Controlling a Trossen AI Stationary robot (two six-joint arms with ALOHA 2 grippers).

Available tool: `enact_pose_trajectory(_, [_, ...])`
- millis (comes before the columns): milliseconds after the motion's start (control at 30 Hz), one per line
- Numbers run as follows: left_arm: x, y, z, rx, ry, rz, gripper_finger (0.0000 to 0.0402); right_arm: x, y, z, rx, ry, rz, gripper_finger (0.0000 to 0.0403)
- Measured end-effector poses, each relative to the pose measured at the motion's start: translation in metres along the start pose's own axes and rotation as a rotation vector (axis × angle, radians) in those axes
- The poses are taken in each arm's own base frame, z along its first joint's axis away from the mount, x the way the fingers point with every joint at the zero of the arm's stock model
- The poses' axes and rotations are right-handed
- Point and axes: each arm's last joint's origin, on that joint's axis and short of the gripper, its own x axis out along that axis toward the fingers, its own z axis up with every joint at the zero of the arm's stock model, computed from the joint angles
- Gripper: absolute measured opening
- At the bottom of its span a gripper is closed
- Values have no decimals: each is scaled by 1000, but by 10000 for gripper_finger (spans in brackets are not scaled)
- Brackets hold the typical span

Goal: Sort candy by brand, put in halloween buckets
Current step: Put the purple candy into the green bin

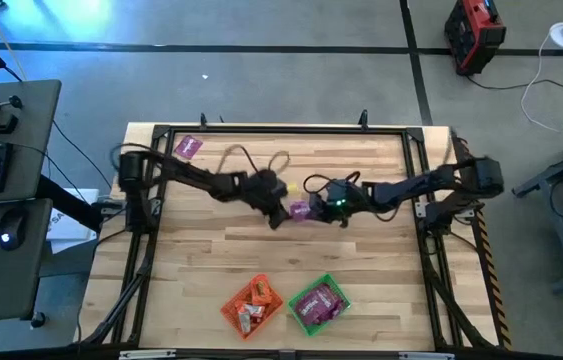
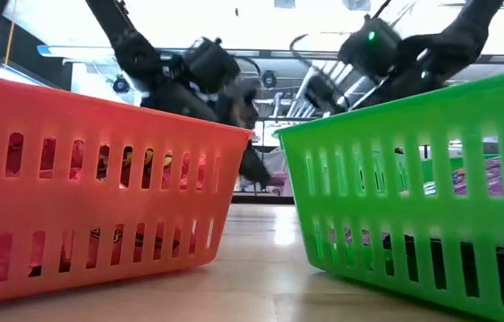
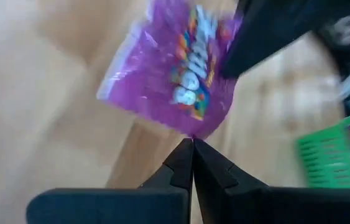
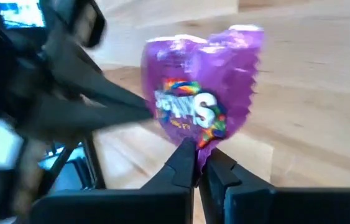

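At the centre of the high view, a purple candy packet (image 1: 300,210) is pinched at opposite edges by the closed left gripper (image 1: 279,213) and closed right gripper (image 1: 317,208), with the green bucket (image 1: 318,303) lying toward the frame's bottom.

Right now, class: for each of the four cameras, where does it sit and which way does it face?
High: overhead, facing down at table, both arms.
Low: table height, facing orange bucket, green bucket.
Left wrist: on left gripper, facing purple packet.
Right wrist: on right gripper, same packet.
Both wrist views share that packet.
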Motion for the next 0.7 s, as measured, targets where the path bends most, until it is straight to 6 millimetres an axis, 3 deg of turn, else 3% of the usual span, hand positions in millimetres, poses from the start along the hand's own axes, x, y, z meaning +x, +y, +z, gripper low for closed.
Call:
enact_pose_trajectory(200, [-66,2,29,60,-32,52,0,-44,18,-9,-148,58,46,1])
enact_pose_trajectory(400, [-135,-7,52,149,-255,256,0,-78,35,-57,-321,379,185,0])
enact_pose_trajectory(533, [-161,-9,63,158,-397,293,0,-80,30,-102,-415,577,162,0])
enact_pose_trajectory(700, [-167,-8,66,127,-429,297,0,-71,17,-141,-493,703,83,0])
